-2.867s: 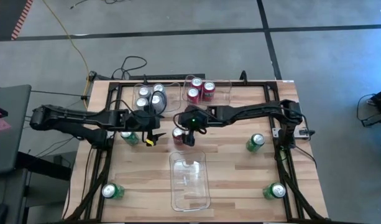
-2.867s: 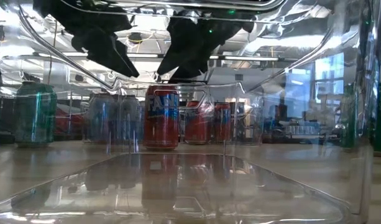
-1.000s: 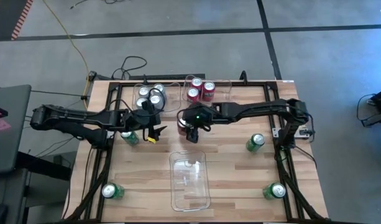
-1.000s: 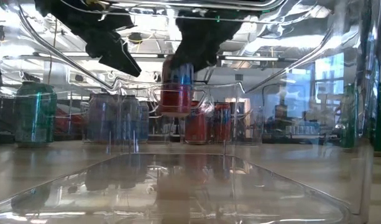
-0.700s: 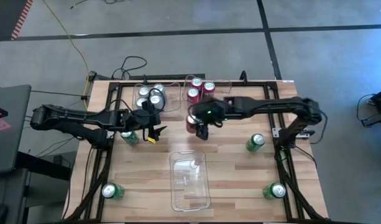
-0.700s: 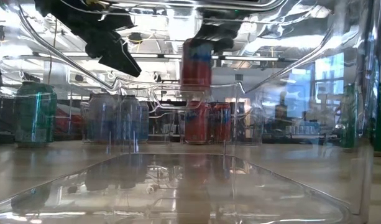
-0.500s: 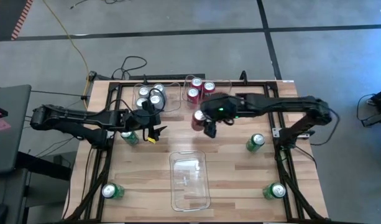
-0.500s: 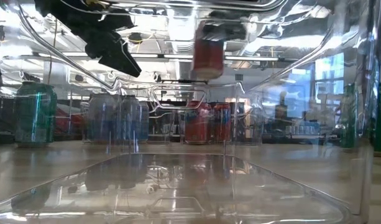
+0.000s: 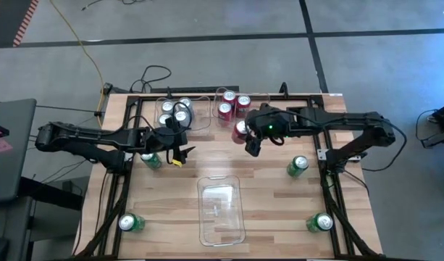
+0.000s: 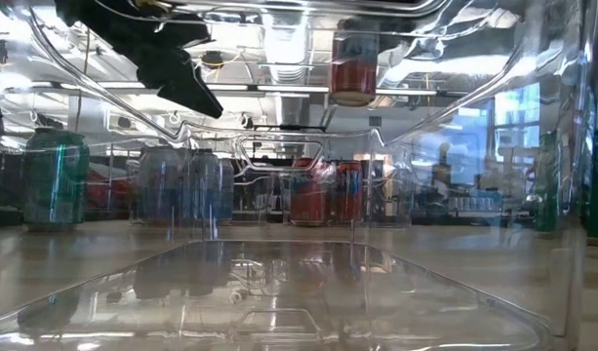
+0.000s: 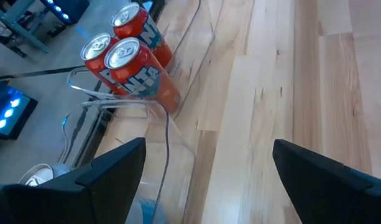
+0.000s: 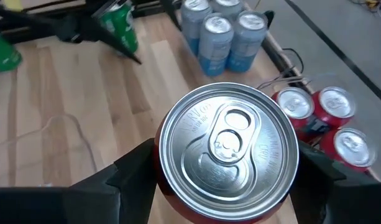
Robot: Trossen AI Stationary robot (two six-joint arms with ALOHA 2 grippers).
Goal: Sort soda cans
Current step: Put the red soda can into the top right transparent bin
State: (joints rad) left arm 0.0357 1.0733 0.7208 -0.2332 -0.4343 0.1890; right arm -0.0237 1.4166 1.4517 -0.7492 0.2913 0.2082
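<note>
Right gripper [image 9: 248,138] is clamped on a red can [image 9: 240,129], carried upright and lifted clear of the table; in the low view the can [image 10: 354,68] hangs high, well above the cans standing at the back. About three seconds ago this same can stood on the wood near the table's middle with the gripper over it; since then it has been picked up and swung back and to the right, now just beside the clear bin [image 9: 264,103] holding three other red cans [image 9: 224,109]. In the right wrist view, the can's silver top [image 12: 227,144] fills the space between the fingers, with the three reds [image 12: 335,102] close ahead. Reads as the last red one nearly delivered; what remains is probably lowering it into that bin and letting go. Left gripper [image 9: 179,155] has moved only a little over this stretch, fingers spread and empty, parked near the bin of silver-grey cans [image 9: 174,112] with a green can [image 9: 150,159] just beside it. Three more green cans [image 9: 298,166] stand loose toward the table edges, and the empty front bin [image 9: 222,217] is likely theirs.
</note>
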